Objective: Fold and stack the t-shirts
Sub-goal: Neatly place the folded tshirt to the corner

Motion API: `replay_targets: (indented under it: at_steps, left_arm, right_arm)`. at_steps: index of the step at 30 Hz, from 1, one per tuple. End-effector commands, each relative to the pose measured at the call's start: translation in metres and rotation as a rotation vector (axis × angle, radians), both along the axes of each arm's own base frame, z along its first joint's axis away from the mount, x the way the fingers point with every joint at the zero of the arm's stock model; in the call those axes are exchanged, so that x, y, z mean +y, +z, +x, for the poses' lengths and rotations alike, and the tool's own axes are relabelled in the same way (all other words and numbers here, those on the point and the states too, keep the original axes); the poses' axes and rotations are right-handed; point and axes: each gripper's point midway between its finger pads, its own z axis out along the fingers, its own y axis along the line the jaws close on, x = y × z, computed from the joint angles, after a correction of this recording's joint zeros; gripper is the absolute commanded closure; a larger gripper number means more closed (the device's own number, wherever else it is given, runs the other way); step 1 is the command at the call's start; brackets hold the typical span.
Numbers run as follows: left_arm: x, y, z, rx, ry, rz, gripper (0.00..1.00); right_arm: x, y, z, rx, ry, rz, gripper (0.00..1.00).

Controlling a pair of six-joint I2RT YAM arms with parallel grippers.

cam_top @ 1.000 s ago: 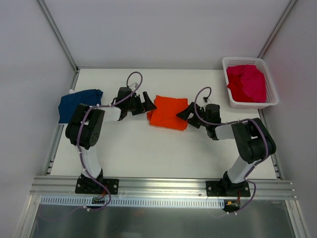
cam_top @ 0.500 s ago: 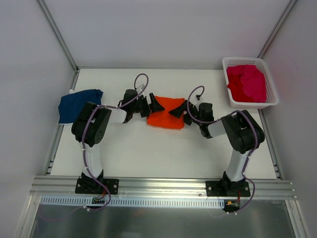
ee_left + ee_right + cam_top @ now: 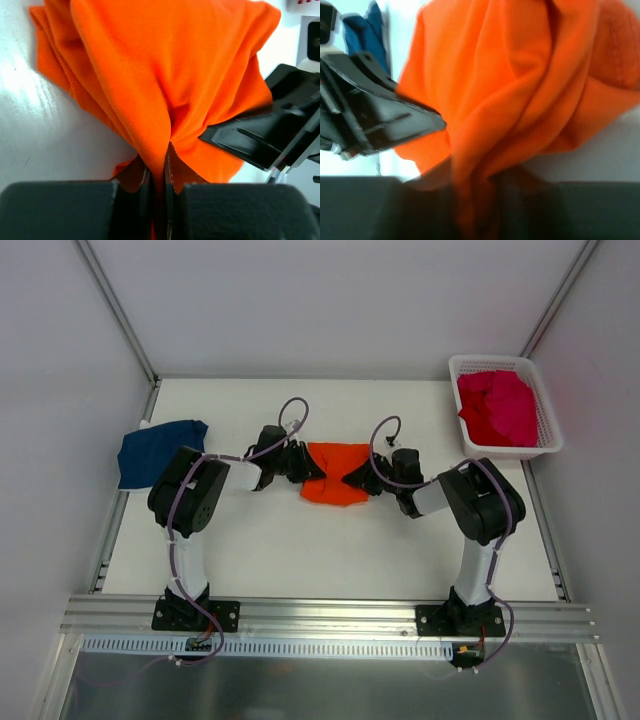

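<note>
Top external view shows the orange t-shirt (image 3: 335, 475) lying mid-table as a folded bundle, directly between the two grippers. Its long axis runs left to right, along the line that joins them. The left gripper (image 3: 303, 468) meets the shirt's left end and the right gripper (image 3: 352, 475) its right end, so each arm is equally near and neither has to reach across.

From the left wrist, the left gripper's jaws are pressed together with a pleat of orange cloth nipped between them. From the right wrist the picture is blurred, but folds of the cloth converge into the gap between the fingers, so that gripper appears pinched on the shirt as well.

The navy t-shirt (image 3: 160, 450) lies well apart at the left edge of the table (image 3: 330, 550), on the left arm's side. The magenta t-shirts (image 3: 498, 405) sit in the white basket (image 3: 490, 359) at the far right. Any carry to the navy shirt would therefore run leftward, along the orange shirt's own long axis.
</note>
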Motion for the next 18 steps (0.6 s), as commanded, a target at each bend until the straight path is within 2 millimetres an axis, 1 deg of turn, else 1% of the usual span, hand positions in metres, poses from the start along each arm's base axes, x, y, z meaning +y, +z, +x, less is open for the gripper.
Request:
replay_targets:
  at_steps: [1, 2, 3, 4, 5, 6, 7, 8, 9, 10, 11, 12, 13, 14, 15, 16, 17, 18]
  left_arm:
    - [0.007, 0.009, 0.006, -0.028, 0.021, 0.084, 1.0]
    - [0.01, 0.005, 0.005, -0.01, 0.028, 0.104, 1.0]
    - [0.012, 0.004, 0.006, -0.01, 0.034, 0.117, 1.0]
    - [0.014, 0.003, 0.007, -0.01, 0.039, 0.134, 1.0]
    - [0.019, 0.003, 0.012, -0.019, 0.069, 0.161, 1.0]
    - [0.025, 0.0, 0.01, -0.007, 0.081, 0.197, 1.0]
    - [0.03, 0.0, 0.011, -0.011, 0.098, 0.221, 1.0]
    - [0.04, 0.005, 0.018, -0.037, 0.149, 0.264, 1.0]
    - [0.048, 0.004, 0.016, -0.027, 0.172, 0.303, 1.0]
    - [0.055, 0.012, 0.019, -0.049, 0.19, 0.328, 1.0]
    - [0.065, 0.014, 0.023, -0.065, 0.236, 0.379, 1.0]
    - [0.074, 0.012, 0.018, -0.047, 0.244, 0.428, 1.0]
    - [0.079, 0.024, 0.021, -0.066, 0.263, 0.442, 1.0]
    - [0.087, 0.028, 0.023, -0.077, 0.291, 0.471, 1.0]
    - [0.102, 0.029, 0.021, -0.075, 0.325, 0.532, 1.0]
    - [0.108, 0.043, 0.024, -0.099, 0.351, 0.542, 1.0]
    - [0.116, 0.048, 0.025, -0.106, 0.375, 0.563, 1.0]
    - [0.127, 0.054, 0.028, -0.125, 0.4, 0.599, 1.0]
  right_arm:
    - [0.013, -0.01, -0.006, 0.041, 0.047, -0.01, 0.84]
    - [0.014, -0.012, -0.007, 0.046, 0.049, -0.013, 0.95]
    - [0.016, -0.014, -0.008, 0.053, 0.053, -0.019, 1.0]
    - [0.018, -0.013, -0.006, 0.048, 0.058, -0.019, 1.0]
    - [0.019, -0.014, -0.006, 0.048, 0.062, -0.023, 1.0]
    - [0.023, -0.016, -0.008, 0.054, 0.074, -0.025, 1.0]
    - [0.027, -0.015, -0.007, 0.051, 0.083, -0.023, 1.0]
    - [0.037, -0.008, -0.004, 0.033, 0.101, -0.014, 1.0]
    - [0.041, -0.008, -0.004, 0.041, 0.108, -0.02, 1.0]
    - [0.048, -0.003, -0.003, 0.033, 0.121, -0.02, 1.0]
    - [0.062, 0.01, 0.002, -0.004, 0.147, -0.014, 1.0]
    - [0.067, 0.01, 0.001, 0.012, 0.158, -0.037, 1.0]
    - [0.074, 0.016, 0.002, 0.0, 0.172, -0.044, 1.0]
    - [0.089, 0.038, 0.013, -0.048, 0.187, -0.032, 1.0]
    - [0.1, 0.039, 0.006, -0.043, 0.219, -0.061, 1.0]
    - [0.108, 0.045, 0.007, -0.051, 0.234, -0.067, 1.0]
    - [0.129, 0.069, 0.012, -0.102, 0.262, -0.049, 1.0]
    - [0.134, 0.069, 0.01, -0.091, 0.28, -0.072, 1.0]
